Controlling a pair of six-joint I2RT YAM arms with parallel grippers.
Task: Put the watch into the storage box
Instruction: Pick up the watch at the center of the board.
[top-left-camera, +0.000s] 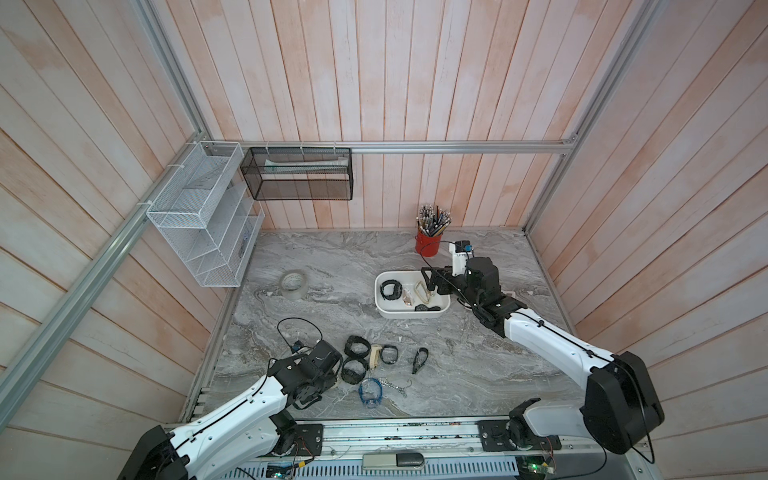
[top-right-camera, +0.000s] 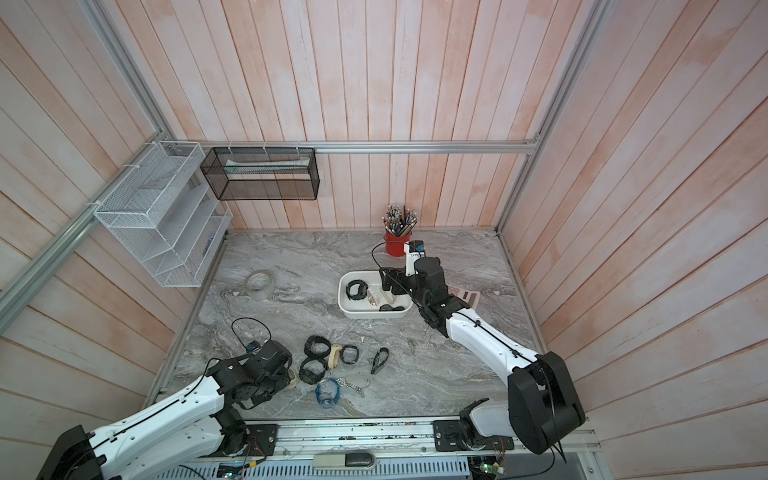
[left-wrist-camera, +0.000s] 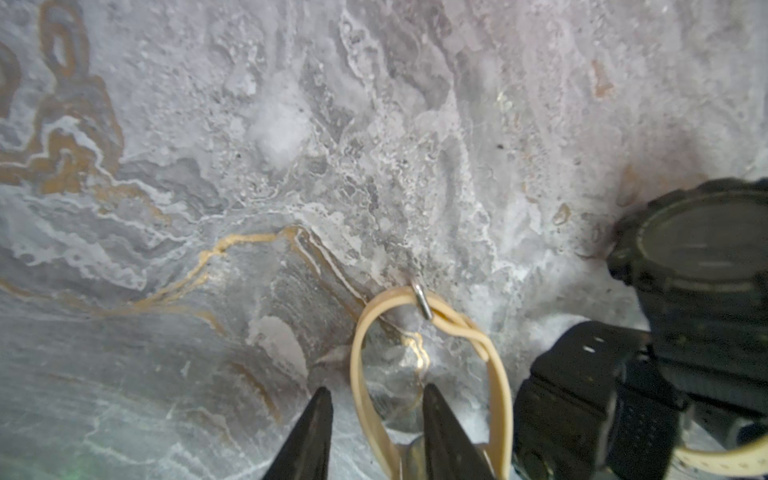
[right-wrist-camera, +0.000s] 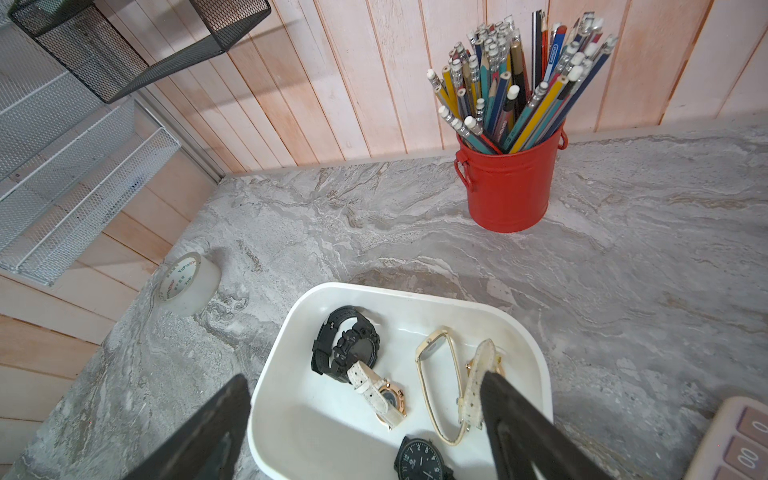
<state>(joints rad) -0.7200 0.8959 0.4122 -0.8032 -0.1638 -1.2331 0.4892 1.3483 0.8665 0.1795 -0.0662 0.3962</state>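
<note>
Pick-up step in hand, judging by the layout. Down low at the near left of the grey marbled tabletop (top-left-camera: 316, 266) with the left hand (left-wrist-camera: 376, 390), poised at the cream rubber-strapped watch (left-wrist-camera: 356, 365). Partly open, slim black fingertips (left-wrist-camera: 313, 436) astride one side of the buckled strap loop, one tip outside the loop and one inside. No pinch visible yet, a sliver of tabletop showing on either side of the strap. Watch flat on the tabletop, nothing lifted, and well apart from the shallow white plastic storage box (top-left-camera: 403, 312) at the far right. Just beside the loop's other side, a chunky black digital watch (left-wrist-camera: 702, 257); touching or not, hard to tell. More loose watches near by in both top views, among them a clear blue-strapped watch (top-left-camera: 370, 392).

Over the box with the right hand (right-wrist-camera: 365, 376), spread wide and holding nothing. Already inside: a bulky black watch (right-wrist-camera: 349, 349), a white-strapped watch with a rose-gold case (right-wrist-camera: 384, 395), a thin gold-banded watch (right-wrist-camera: 432, 348) and more.

Next, by my reading: squeeze shut on the single strap side, firmly enough to keep soft rubber from slipping. Then lift straight up to clear the black neighbour before swinging across to the box. Worth watching for a drooping, swaying loop once off the surface, and for dragging the black watch along. Room needed over the box too: right hand out of the way, or a hand-over to it.
</note>
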